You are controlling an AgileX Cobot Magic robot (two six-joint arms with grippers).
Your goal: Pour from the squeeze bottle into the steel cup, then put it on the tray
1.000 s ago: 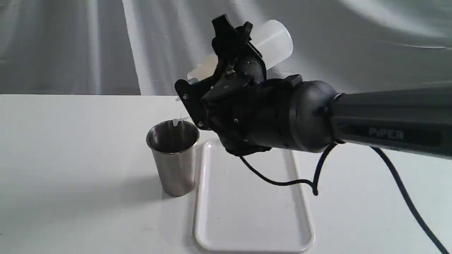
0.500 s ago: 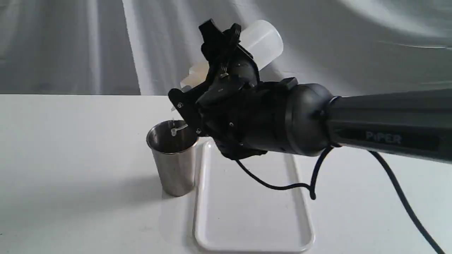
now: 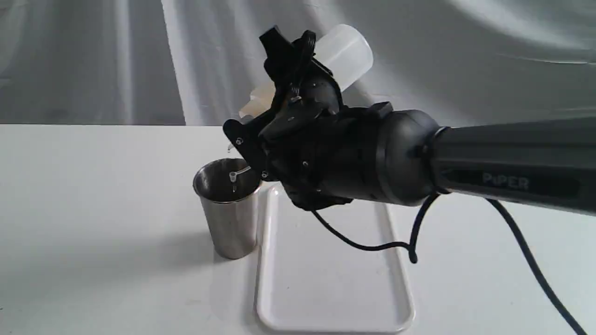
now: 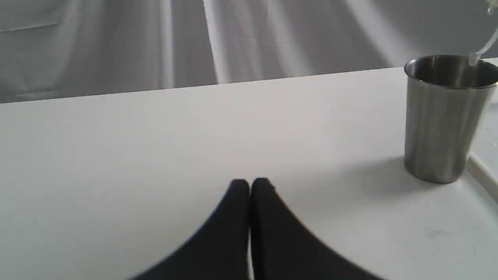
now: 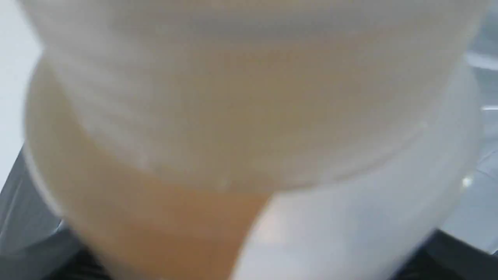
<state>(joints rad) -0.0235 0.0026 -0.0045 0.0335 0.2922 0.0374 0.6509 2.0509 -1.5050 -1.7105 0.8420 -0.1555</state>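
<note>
Right gripper [image 3: 291,60] is clamped on the tilted squeeze bottle [image 3: 347,51] above the steel cup [image 3: 228,218]; amber liquid [image 5: 155,217] is seemingly pooled nozzleward.

The white table [image 3: 93,195] is carrying the steel cup [image 3: 230,218], standing upright below the front of the right gripper [image 3: 292,56], and the tray [image 3: 326,284], lying flat under that gripper's wrist, just beside the cup.
</note>
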